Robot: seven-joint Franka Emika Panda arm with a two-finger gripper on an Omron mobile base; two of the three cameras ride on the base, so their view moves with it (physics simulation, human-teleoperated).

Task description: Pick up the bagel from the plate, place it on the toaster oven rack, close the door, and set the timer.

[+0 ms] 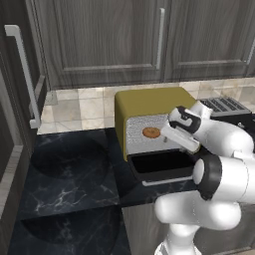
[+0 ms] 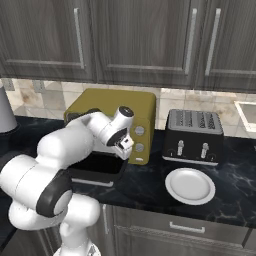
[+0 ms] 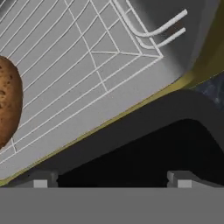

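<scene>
The golden-brown bagel lies on the wire rack inside the mustard-yellow toaster oven. In the hand view the bagel rests at the left edge on the rack. The dark glass door hangs open, folded down in front of the cavity. My gripper is open with nothing between its fingers, hovering over the door just right of the bagel and apart from it. The white plate sits bare on the counter, right of the oven.
A black slot toaster stands right of the oven, behind the plate. Two silver knobs are on the oven's right front. Dark wall cabinets hang above. Dark marble counter stretches left of the oven.
</scene>
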